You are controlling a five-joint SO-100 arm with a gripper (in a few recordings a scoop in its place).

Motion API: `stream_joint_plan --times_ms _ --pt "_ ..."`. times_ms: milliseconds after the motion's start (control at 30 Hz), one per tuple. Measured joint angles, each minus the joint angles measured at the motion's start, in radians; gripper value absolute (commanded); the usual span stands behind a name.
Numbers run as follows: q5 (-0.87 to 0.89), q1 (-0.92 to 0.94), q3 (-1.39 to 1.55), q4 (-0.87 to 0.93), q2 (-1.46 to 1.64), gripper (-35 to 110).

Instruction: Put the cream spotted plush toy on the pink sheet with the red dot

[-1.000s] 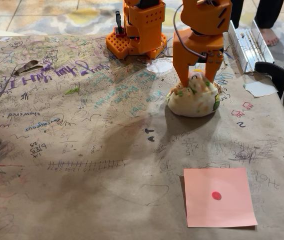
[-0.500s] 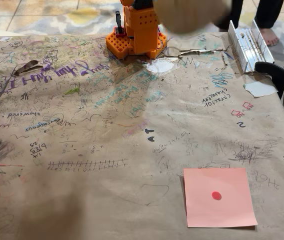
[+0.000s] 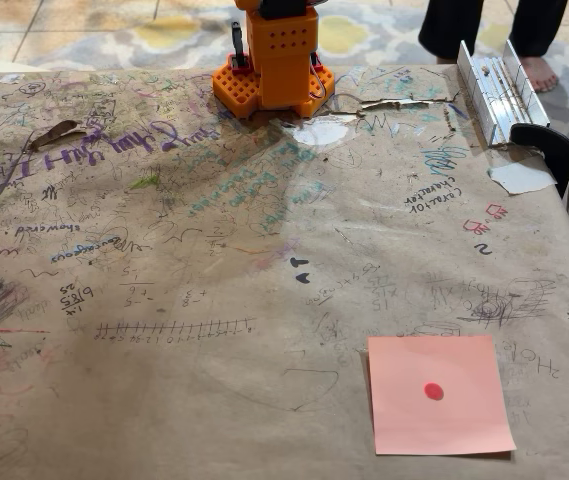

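The pink sheet with the red dot lies flat near the table's front right, its red dot near the middle and nothing on it. The cream spotted plush toy is out of view. Of the orange arm I see its base standing at the table's far edge; the rest of the arm rises past the top of the picture, and the gripper is out of frame.
The table is covered in brown paper full of scribbles. A small white paper scrap lies at the right edge, another white patch sits by the base. A metal rail and a black clamp are at the back right. A person's legs stand behind the table.
The gripper, shut on the plush toy a second ago at the table's back right, lifted it up; half a second ago it blurred at the top edge, and now both are out of frame.
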Motion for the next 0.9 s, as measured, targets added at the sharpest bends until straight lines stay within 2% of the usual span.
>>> stream_joint_plan --times_ms 433,600,733,800,900 --pt "0.049 0.032 0.060 -0.141 0.032 0" --pt "0.081 0.038 0.064 -0.193 -0.060 0" --pt "0.161 0.051 -0.098 -0.204 -0.448 5" --pt "0.104 0.026 -0.204 -0.196 -0.693 21" --pt "-0.009 0.008 -0.233 -0.156 -0.959 27"
